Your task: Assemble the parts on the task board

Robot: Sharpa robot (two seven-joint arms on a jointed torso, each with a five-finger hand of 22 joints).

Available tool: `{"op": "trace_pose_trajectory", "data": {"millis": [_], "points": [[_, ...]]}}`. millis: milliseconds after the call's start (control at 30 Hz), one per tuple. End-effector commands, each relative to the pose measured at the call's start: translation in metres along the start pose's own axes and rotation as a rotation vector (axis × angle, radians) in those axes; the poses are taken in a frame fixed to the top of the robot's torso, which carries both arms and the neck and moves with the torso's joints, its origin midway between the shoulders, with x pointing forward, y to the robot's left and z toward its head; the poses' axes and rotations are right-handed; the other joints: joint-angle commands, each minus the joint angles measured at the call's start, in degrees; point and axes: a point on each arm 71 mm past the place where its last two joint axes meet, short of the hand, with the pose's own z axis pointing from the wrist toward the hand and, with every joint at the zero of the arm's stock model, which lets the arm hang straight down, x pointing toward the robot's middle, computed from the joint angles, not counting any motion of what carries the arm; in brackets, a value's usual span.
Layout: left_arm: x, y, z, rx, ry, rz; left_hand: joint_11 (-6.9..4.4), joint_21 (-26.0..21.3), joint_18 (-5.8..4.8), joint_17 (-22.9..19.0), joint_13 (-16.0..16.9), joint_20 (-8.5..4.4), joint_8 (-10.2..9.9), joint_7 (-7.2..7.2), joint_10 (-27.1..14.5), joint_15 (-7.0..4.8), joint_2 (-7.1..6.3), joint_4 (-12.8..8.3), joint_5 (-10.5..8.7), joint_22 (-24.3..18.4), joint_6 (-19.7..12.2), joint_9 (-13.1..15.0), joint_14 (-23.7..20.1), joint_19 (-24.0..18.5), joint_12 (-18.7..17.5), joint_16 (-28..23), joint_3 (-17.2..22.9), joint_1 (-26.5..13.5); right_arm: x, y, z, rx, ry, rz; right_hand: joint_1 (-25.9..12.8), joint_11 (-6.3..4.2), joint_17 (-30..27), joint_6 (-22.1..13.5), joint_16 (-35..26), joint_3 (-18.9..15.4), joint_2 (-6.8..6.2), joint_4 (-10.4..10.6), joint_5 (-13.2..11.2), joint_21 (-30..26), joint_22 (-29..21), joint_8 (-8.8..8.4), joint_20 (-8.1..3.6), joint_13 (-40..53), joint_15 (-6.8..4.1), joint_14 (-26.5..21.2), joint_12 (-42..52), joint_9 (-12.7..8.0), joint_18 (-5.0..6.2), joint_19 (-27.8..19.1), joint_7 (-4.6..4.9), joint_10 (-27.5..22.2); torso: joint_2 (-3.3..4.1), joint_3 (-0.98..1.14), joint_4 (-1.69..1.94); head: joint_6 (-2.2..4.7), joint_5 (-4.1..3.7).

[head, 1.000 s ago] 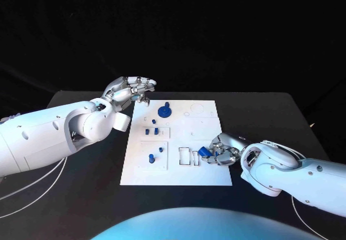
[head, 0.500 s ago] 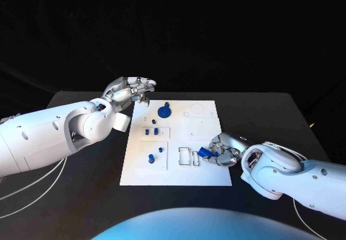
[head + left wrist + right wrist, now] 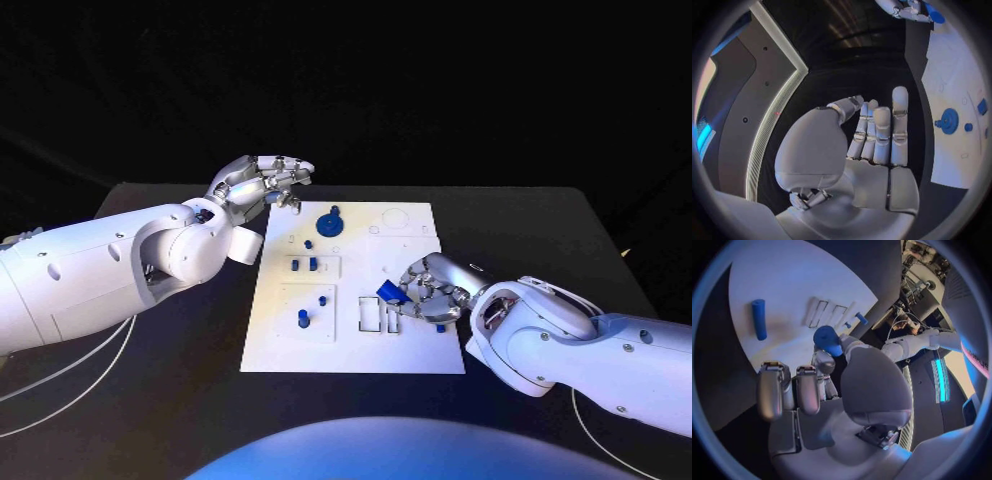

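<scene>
Since a second ago the right hand (image 3: 430, 290) has lifted and moved left along the task board (image 3: 408, 350); we read it as pinching a blue part (image 3: 389, 291), now over the slots (image 3: 381, 313) at centre frame; likely insertion next. A blue peg (image 3: 758, 318) lies loose on the board. Left hand (image 3: 264, 181) unchanged at upper left, fingers apart, holding nothing.

Crowded along the task board (image 3: 411, 350) left column by upright parts (image 3: 307, 264); blocked at right edge by right hand (image 3: 430, 292); bare lower right.
</scene>
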Motion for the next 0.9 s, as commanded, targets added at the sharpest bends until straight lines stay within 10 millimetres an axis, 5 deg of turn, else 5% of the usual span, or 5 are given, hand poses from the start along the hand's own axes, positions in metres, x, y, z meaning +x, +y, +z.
{"op": "trace_pose_trajectory", "data": {"millis": [33,200,267,333,900], "points": [[0.003,-0.001,0.001,0.006,0.019,-0.004,-0.20,-0.3,0.82,0.1,-0.1,0.40,-0.1,0.06,-0.4,0.11,-0.03,0.2,0.16,0.1,-0.5,0.1,-0.3,-0.1,-0.2,0.3,0.0,-0.5,0.004,0.003,0.002,-0.003,0.034,0.037,-1.8,0.16,1.4,1.5,0.4,0.5,1.85,0.1,0.2,0.4,9.9,0.66,-0.29,0.2,-0.35,3.6,0.1,1.4,-0.69,1.2,-1.17,0.5,0.04,-0.02,-0.13,-0.14,0.27],[0.003,-0.001,0.001,0.006,0.021,-0.004,-0.20,-0.3,0.82,0.1,-0.1,0.40,-0.1,0.06,-0.4,0.11,-0.03,0.2,0.16,0.1,-0.5,0.1,-0.3,-0.1,-0.2,0.3,0.0,-0.5,0.013,0.007,0.008,-0.003,0.089,0.038,-4.5,0.17,1.3,1.7,0.4,0.3,2.19,0.1,-0.1,0.4,10.0,0.82,-0.27,0.7,-0.34,3.6,0.2,1.7,-0.68,1.2,-1.16,0.7,0.05,-0.04,-0.17,-0.28,0.27],[0.003,-0.001,0.001,0.006,0.021,-0.004,-0.20,-0.3,0.82,0.1,-0.1,0.41,-0.1,0.06,-0.4,0.11,0.04,0.2,0.18,0.1,-0.5,0.1,-0.3,-0.1,-0.2,0.3,0.0,-0.4,0.017,0.008,0.010,0.003,0.115,0.034,-9.4,0.21,1.1,1.8,0.3,-0.7,3.42,0.2,-1.5,0.3,10.0,0.93,-0.21,1.0,-0.28,3.6,0.3,1.9,-0.66,1.2,-1.18,0.9,0.07,-0.07,-0.10,-0.19,0.13],[0.004,-0.001,0.001,0.006,0.021,-0.004,-0.20,-0.3,0.82,0.1,-0.1,0.41,-0.1,0.06,-0.4,0.11,0.04,0.2,0.18,0.1,-0.5,0.1,-0.3,-0.1,-0.2,0.3,0.0,-0.4,0.019,0.008,0.011,0.007,0.128,0.030,-11.6,0.05,1.2,1.9,0.3,-2.0,3.29,0.1,2.1,0.3,10.1,1.16,-0.33,1.5,-0.44,3.6,0.4,2.3,-0.66,1.2,-1.36,1.1,0.05,-0.07,-0.02,-0.30,0.11],[0.004,-0.001,0.000,0.005,0.023,-0.005,-0.20,-0.3,0.82,0.1,-0.1,0.41,-0.1,0.06,-0.4,0.11,0.04,0.2,0.18,0.1,-0.5,0.1,-0.3,-0.1,-0.2,0.3,0.0,-0.4,0.031,0.010,0.021,0.036,0.197,0.002,-12.5,-0.02,1.2,2.0,0.3,-2.6,3.48,0.2,2.7,0.2,10.1,1.33,-0.38,1.9,-0.49,3.6,0.6,2.5,-0.66,1.2,-1.45,1.3,-0.02,-0.04,-0.11,-0.69,0.51]]}}
